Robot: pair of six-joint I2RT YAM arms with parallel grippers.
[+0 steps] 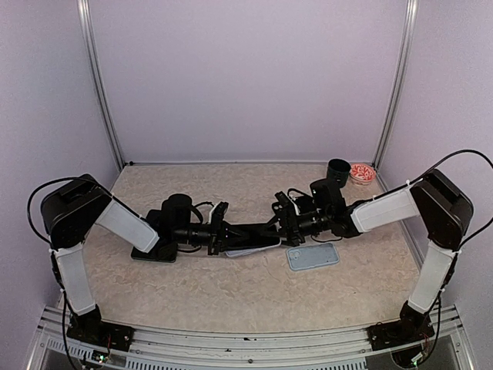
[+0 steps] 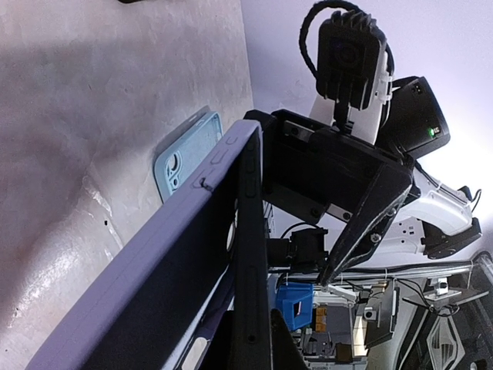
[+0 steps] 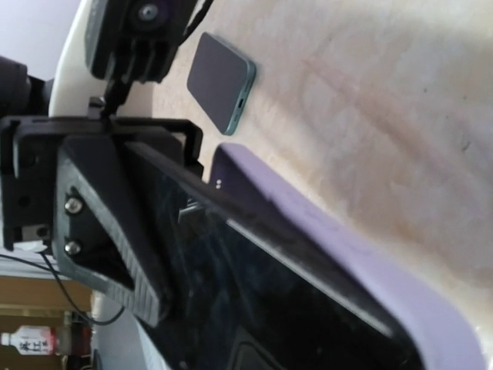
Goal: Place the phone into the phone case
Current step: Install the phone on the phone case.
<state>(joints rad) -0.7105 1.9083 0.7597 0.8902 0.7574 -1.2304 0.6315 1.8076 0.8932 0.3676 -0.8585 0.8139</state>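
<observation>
A lilac soft-plastic phone case [image 2: 146, 270] with a black slab phone [image 3: 254, 301] lying in its open face hangs above the beige stone-patterned tabletop [image 1: 231, 289], in the middle of the top view, bridging the gap between the two arms. The phone's black side edge shows proud of the case's rim along one long side in the left wrist view; how fully it is seated I cannot tell.

The left arm [image 1: 123, 223] reaches in from the left of the top view. Its jaws are clamped narrow on the left end of the case and phone, which run out from the bottom of the left wrist view towards the upper middle of it. The right arm [image 1: 385, 210] reaches in from the right, and its jaws stand at the opposite end of the pair, one finger on either face. Whether they press on it or stand just off it I cannot tell.

On the tabletop, below and to the right of the held pair in the top view, a pale blue phone case [image 1: 312, 257] lies flat with its hollow side up. A second dark phone with a teal edge [image 3: 222, 81] lies flat on the tabletop near the top of the right wrist view, apart from the jaws. In the upper right of the top view a black cup [image 1: 339, 169] stands just beside a small red-and-white bowl [image 1: 362, 173], well apart from the held pair
</observation>
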